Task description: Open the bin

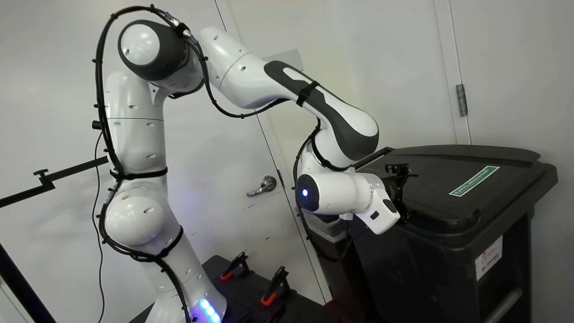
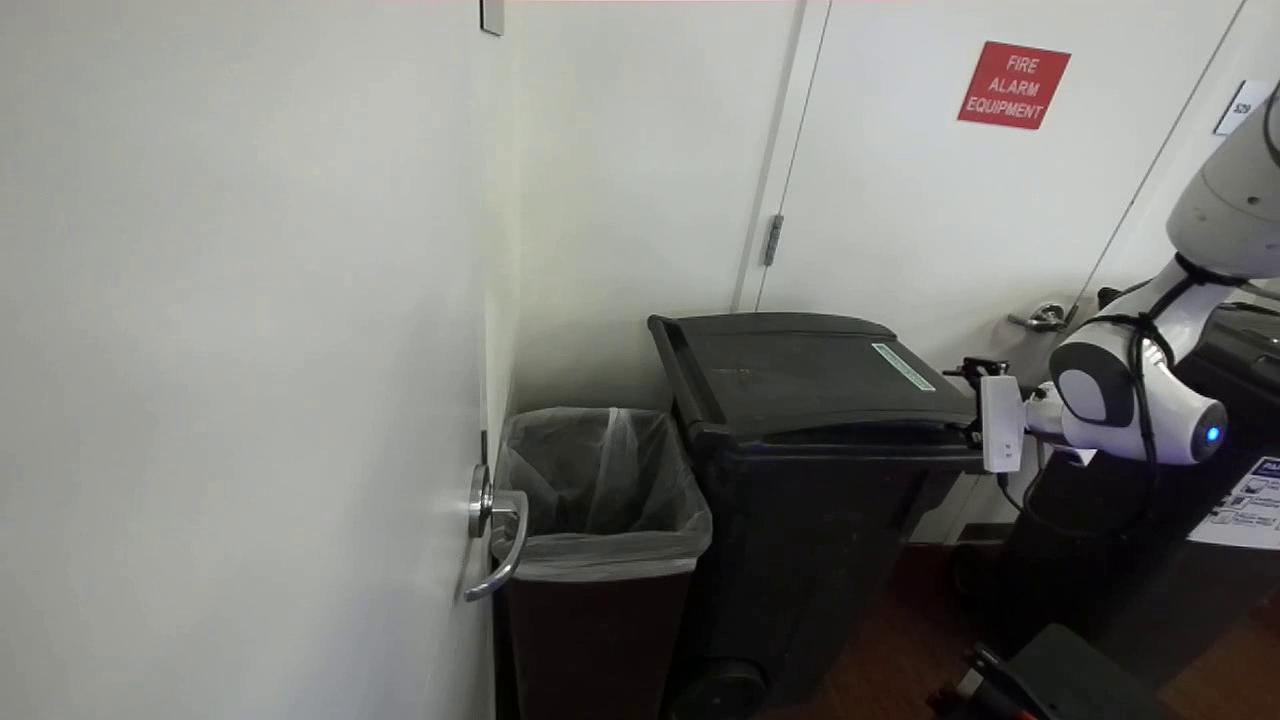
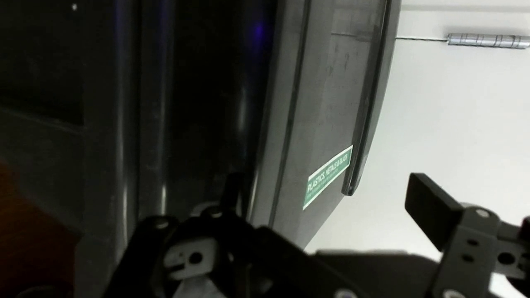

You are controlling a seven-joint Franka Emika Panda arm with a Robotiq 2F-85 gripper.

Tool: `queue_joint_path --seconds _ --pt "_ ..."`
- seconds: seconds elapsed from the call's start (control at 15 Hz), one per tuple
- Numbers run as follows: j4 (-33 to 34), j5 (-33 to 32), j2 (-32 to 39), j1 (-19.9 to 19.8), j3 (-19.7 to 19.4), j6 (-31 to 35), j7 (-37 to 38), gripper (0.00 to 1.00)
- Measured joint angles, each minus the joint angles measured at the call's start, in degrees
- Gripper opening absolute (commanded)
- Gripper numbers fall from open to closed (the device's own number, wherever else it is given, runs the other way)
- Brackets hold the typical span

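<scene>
The bin [image 1: 403, 278] is a large black wheelie bin, also in the other views [image 2: 790, 540] [image 3: 285, 103]. Its lid [image 1: 417, 184] lies flat and closed, with a green-white sticker [image 1: 474, 181] that reads "Plastics, Metals & Glass" in the wrist view [image 3: 329, 176]. A small white label [image 1: 489, 258] is on the body. My gripper [image 1: 399, 193] is open at the lid's near edge, also in an exterior view [image 2: 975, 405]. In the wrist view its jaws [image 3: 331, 200] stand apart, one finger dark beside the bin's rim, one above the lid level. Whether a finger touches the bin is hidden.
A brown bin with a clear liner [image 2: 605, 560] stands beside the bin. Another dark bin [image 2: 1240, 345] stands behind the arm. A door handle [image 2: 505, 545] juts out at the left. Black and orange clamps [image 1: 276, 287] sit on the robot's base table. A wall is behind the lid.
</scene>
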Motion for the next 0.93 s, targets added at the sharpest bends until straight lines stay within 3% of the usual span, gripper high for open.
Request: queue_joint_path --seconds 0.2,0.27,0.8,0.93 --pt "1.72 1.55 2.07 0.00 0.00 0.00 -0.01 1.00" --pt "2.23 2.02 2.78 0.01 0.00 0.00 -0.01 0.79" --pt "3.60 4.19 6.33 0.04 -0.05 0.01 -0.01 0.19" --pt "3.59 4.26 6.22 0.08 -0.25 0.00 -0.01 0.08"
